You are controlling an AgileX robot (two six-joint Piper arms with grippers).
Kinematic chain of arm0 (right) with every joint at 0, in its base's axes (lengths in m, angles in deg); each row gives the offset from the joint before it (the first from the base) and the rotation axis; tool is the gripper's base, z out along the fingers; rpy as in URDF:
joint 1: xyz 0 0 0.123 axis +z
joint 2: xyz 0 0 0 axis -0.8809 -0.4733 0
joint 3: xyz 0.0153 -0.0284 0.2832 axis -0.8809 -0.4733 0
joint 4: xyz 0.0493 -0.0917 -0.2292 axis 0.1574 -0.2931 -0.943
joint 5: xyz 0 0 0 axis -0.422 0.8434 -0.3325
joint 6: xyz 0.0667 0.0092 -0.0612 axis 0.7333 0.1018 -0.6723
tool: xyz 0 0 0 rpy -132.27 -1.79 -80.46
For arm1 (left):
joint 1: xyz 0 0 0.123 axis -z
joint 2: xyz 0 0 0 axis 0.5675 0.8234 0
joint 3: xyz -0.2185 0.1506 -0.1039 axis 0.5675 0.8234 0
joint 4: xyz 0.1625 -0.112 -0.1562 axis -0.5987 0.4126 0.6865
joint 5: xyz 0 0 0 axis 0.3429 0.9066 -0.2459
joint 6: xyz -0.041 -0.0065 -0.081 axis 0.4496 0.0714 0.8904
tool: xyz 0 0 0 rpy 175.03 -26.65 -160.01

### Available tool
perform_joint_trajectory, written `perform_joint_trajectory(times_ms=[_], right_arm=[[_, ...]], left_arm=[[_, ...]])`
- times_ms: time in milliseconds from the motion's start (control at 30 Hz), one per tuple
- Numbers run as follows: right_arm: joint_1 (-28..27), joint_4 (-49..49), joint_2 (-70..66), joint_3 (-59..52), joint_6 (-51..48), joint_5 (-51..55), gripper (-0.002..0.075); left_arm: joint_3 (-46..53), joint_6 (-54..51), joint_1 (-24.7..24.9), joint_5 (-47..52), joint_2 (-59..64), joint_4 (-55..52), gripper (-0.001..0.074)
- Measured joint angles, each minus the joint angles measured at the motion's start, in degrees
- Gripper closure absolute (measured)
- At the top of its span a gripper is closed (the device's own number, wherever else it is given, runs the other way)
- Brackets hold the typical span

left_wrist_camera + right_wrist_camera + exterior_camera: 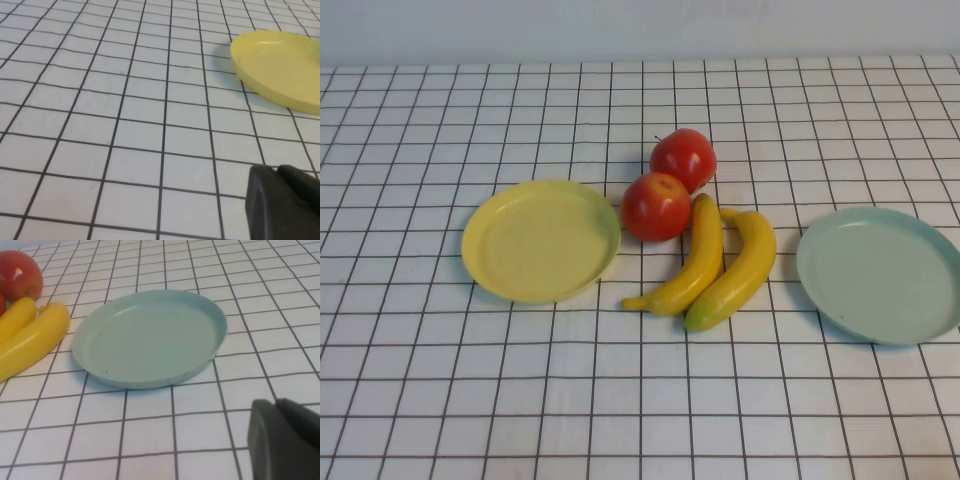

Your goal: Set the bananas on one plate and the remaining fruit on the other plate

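White cloth ruled with a dark grid covers the table (420, 400); its far edge meets a pale wall, and the near part and the far part lie bare, leaving open room on every side of the central group; no brand, label or writing can be read on anything.

The pale yellow plate (541, 240) sits left of centre, round and shallow with a raised rim; the pale blue-green plate (880, 273) sits at the right, its outer rim cut by the high view's right edge; both hold nothing.

Between the plates lie the fruit; two shiny red apples (656, 206) touch each other, the nearer one just beside the yellow plate's rim, the farther apple (683, 159) behind it to the right; two smooth yellow bananas (692, 263) with greenish tips lie side by side and touching, curved, the left one's far end against the nearer apple, the right banana (738, 272) near the blue-green plate but apart from it.

The left gripper (285, 205) hangs over bare cloth near the yellow plate, its dark fingers pressed together and holding nothing; the right gripper (285, 440) hangs over the cloth just beside the blue-green plate, likewise closed and empty; neither shows in the high view.
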Motion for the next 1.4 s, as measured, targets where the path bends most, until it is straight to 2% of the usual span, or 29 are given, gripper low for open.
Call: perform_joint_trajectory(times_ms=[1400], right_arm=[[0.00,0.00,0.00,0.00,0.00,0.00,0.0741]], left_arm=[[0.00,1.94,0.00,-0.95,0.00,0.96,0.0737]])
